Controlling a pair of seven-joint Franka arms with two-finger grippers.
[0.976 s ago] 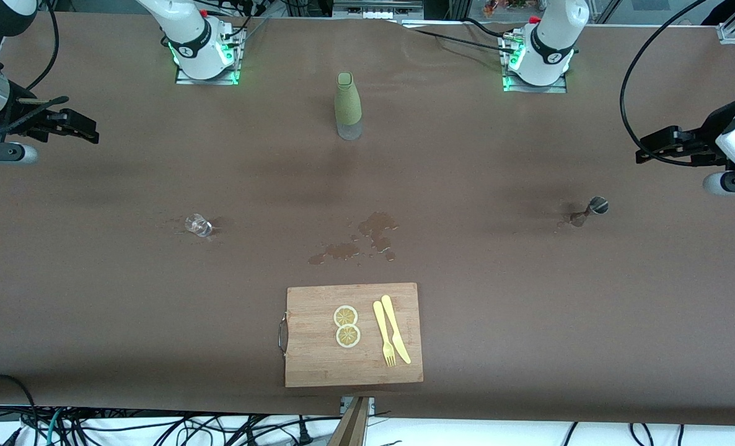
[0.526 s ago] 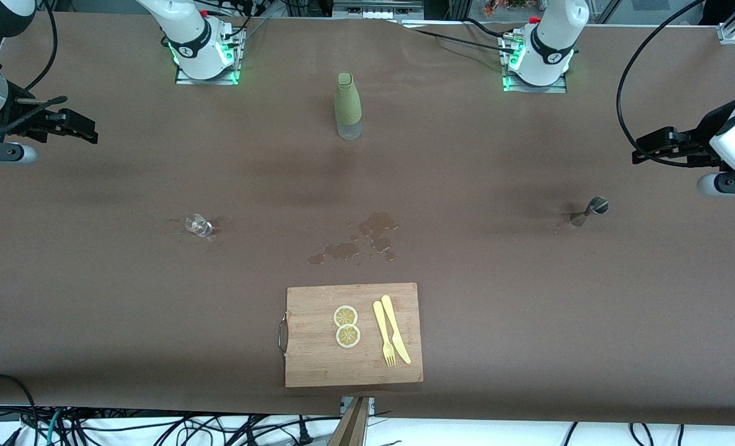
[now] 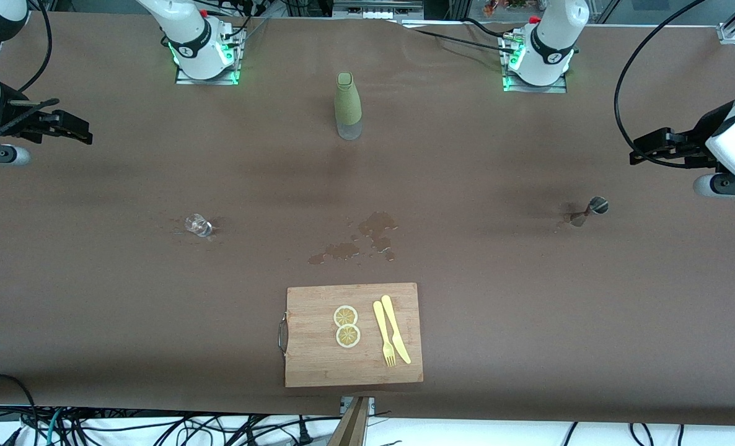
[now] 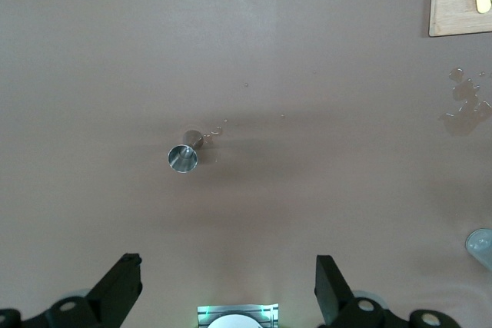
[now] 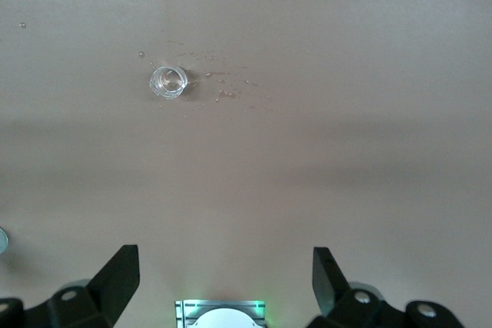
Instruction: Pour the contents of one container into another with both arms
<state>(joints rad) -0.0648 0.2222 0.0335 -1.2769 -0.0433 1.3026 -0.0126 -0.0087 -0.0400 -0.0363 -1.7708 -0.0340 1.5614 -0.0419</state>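
Materials: matt brown surface (image 3: 528, 297), wet patches, mixed metal, glass, wood, plastic.

Jigger (image 3: 589, 209) polished metal, mirror-bright inside. Small glass (image 3: 198, 225) clear, glossy. Bottle (image 3: 347, 105) in a matt green, rough-looking sleeve with a clear base. Cutting board (image 3: 318, 359) pale grained wood with metal handle. Fork (image 3: 383, 334) and knife (image 3: 395, 328) smooth yellow plastic. Spill (image 3: 367, 238) shiny, dark.

Open counter (image 3: 528, 322) surrounded the glass (image 3: 198, 225) and steel jigger (image 3: 590, 209); only the bottle (image 3: 347, 106) and cutting board (image 3: 353, 334) stood mid-counter.
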